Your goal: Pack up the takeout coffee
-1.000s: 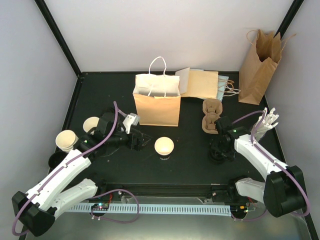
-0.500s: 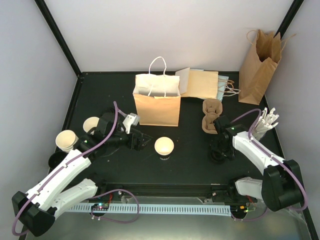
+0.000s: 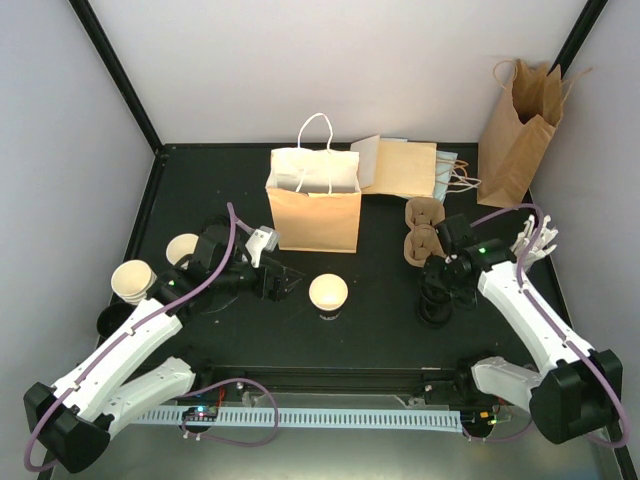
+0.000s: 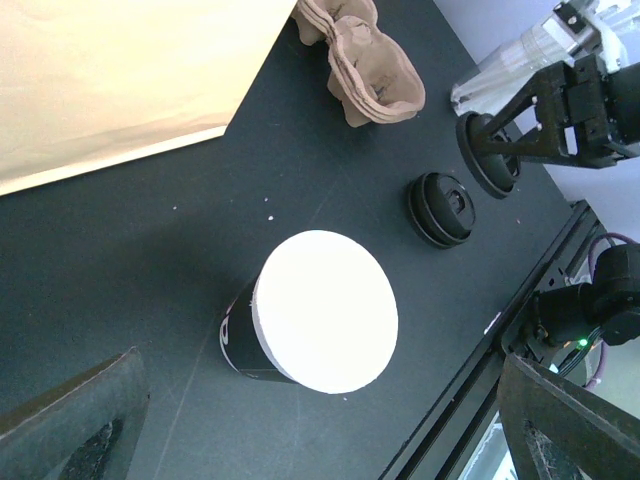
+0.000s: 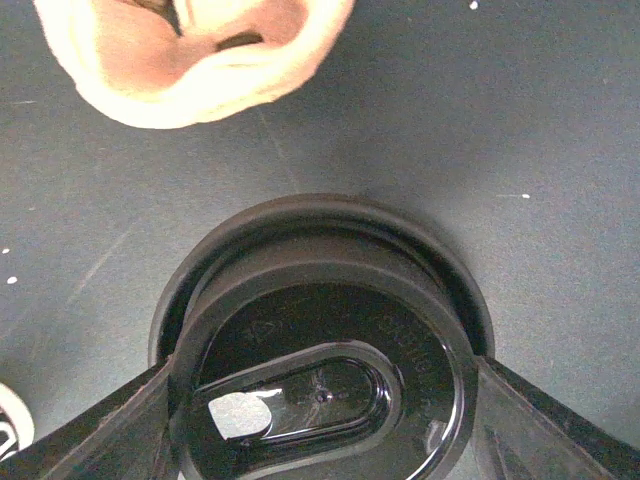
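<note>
A takeout coffee cup [image 3: 328, 293] stands mid-table, its top bright white with no lid, its side dark [image 4: 325, 310]. Two more cream cups [image 3: 133, 280] [image 3: 183, 247] stand at the left. My left gripper [image 3: 284, 283] hovers open just left of the middle cup, and its fingers frame the cup in the left wrist view [image 4: 320, 435]. My right gripper [image 5: 320, 400] is shut on a black lid [image 5: 320, 340], one finger on each side. The held lid [image 4: 488, 155] hangs above another black lid [image 4: 440, 208] lying on the table.
An open kraft bag [image 3: 314, 205] stands at the back centre with flat bags [image 3: 405, 165] behind it. Another bag [image 3: 518, 130] stands at the back right. A pulp cup carrier [image 3: 422, 232] lies next to the right gripper. One more black lid [image 3: 112, 320] lies at the far left.
My right arm has lifted, and its jaws have narrowed onto the black lid. The left arm and the cups have not moved.
</note>
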`<move>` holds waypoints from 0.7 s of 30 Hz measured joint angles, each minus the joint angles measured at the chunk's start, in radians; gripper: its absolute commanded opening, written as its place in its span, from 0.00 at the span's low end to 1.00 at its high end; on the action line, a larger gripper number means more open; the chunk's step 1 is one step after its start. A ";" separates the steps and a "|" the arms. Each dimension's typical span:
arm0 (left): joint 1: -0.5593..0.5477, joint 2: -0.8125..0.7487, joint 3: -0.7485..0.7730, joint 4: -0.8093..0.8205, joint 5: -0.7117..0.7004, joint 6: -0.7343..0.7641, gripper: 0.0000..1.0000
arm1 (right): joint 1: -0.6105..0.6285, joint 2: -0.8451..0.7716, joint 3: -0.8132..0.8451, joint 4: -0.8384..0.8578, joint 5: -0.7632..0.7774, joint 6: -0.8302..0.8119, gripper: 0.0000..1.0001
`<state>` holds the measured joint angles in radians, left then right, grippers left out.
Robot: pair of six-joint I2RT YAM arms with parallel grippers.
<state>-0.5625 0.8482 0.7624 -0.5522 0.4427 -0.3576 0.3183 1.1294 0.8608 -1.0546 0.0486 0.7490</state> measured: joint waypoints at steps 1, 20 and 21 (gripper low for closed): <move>0.000 0.000 0.000 0.000 0.000 0.000 0.98 | 0.000 -0.008 0.008 -0.003 -0.006 -0.011 0.74; 0.036 0.037 -0.069 0.029 -0.026 -0.097 0.71 | 0.628 0.251 0.354 0.093 0.001 -0.152 0.72; 0.048 0.037 -0.079 0.035 -0.017 -0.105 0.67 | 0.649 0.285 0.375 0.095 0.008 -0.160 0.72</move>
<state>-0.5140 0.8856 0.6838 -0.5175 0.4259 -0.4622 0.9668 1.4143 1.2358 -0.9600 0.0563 0.5888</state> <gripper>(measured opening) 0.783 0.734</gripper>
